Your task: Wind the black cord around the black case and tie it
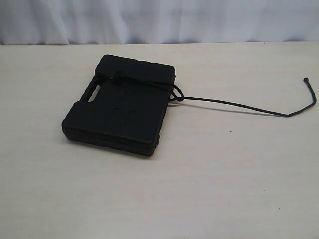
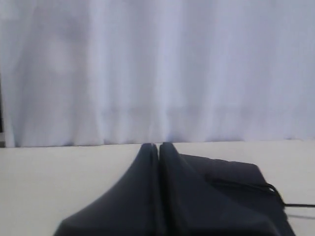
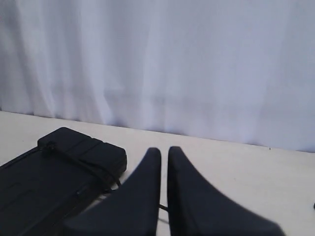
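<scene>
The left fingers (image 2: 142, 182) are pressed together with nothing between them, well clear of the work; neither arm shows in the exterior view. The black case (image 1: 119, 107) lies flat on the bench (image 1: 224, 174), left of centre, its handle cutout (image 1: 92, 91) facing left. The black cord (image 1: 234, 104) crosses the far part of the lid, gathers into a knot (image 1: 118, 77) just right of the cutout, and runs to a small loop (image 1: 178, 94) at the case's right edge. From there a long tail trails right across the bench to a knotted tip (image 1: 305, 79) near the far right. The right fingers (image 3: 147, 177) are likewise closed and empty.

The wrap and tie look done or nearly so. The risk, as I judge it, is in that single band sitting close to the far rounded corners: a tug on the free tail, or an arm sweeping over it, could drag the band off the end or loosen the knot. The loop at the right edge looks slack, which would let the wrap shift.

The bench is pale, faintly wood-grained and bare apart from these things. A white curtain (image 1: 159, 20) closes off the far side.
</scene>
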Robot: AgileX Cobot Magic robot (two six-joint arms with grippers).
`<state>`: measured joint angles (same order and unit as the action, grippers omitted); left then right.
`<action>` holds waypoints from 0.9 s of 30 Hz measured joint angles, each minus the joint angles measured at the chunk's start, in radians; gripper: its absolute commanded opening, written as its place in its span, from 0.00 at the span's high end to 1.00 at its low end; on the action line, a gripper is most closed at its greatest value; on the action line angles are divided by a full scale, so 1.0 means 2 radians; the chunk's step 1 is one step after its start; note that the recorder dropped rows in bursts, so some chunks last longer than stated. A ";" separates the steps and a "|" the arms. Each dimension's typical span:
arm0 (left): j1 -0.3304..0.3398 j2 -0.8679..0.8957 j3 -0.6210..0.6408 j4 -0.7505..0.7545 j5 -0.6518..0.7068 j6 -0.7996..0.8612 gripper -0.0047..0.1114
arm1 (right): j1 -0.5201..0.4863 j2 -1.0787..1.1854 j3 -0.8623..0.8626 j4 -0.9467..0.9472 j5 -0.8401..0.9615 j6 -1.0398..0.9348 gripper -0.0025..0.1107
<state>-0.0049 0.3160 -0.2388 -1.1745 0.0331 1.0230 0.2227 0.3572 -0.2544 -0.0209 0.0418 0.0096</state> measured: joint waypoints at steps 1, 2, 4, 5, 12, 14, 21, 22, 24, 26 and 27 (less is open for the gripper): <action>0.000 0.000 0.009 -0.010 -0.022 0.003 0.96 | 0.000 -0.007 0.014 0.000 -0.014 0.000 0.94; 0.000 0.000 0.016 -0.018 -0.040 0.005 0.96 | 0.000 -0.012 0.025 0.000 -0.021 0.000 0.94; 0.000 0.000 0.021 -0.025 -0.063 0.008 0.96 | 0.000 -0.020 0.040 0.000 -0.028 0.000 0.94; 0.000 0.000 0.021 -0.028 -0.071 0.009 0.96 | 0.000 -0.024 0.045 0.001 -0.028 0.000 0.94; 0.000 0.000 0.021 -0.032 -0.106 0.010 0.96 | 0.000 -0.026 0.051 0.001 -0.026 0.000 0.94; 0.000 0.000 0.021 -0.032 -0.113 0.010 0.96 | 0.000 -0.026 0.051 0.001 -0.026 0.000 0.94; 0.000 0.000 0.022 -0.032 -0.123 0.010 0.96 | 0.000 -0.041 0.055 0.001 -0.024 0.000 0.94; -0.003 0.000 0.023 -0.032 -0.124 0.010 0.96 | 0.000 -0.051 0.061 0.001 -0.024 0.000 0.94; -0.005 -0.002 0.024 -0.032 -0.125 0.011 0.96 | 0.000 -0.076 0.075 0.001 -0.024 0.000 0.94; -0.006 -0.003 0.026 -0.013 -0.124 0.011 0.96 | 0.000 -0.109 0.094 0.001 -0.027 0.000 0.94; -0.006 -0.003 0.028 0.018 -0.123 0.011 0.96 | 0.000 -0.127 0.107 0.001 -0.031 0.000 0.94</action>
<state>-0.0164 0.3100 -0.1826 -1.1391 -0.2125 1.0449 0.2227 0.1025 -0.0407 -0.0193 -0.0201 0.0096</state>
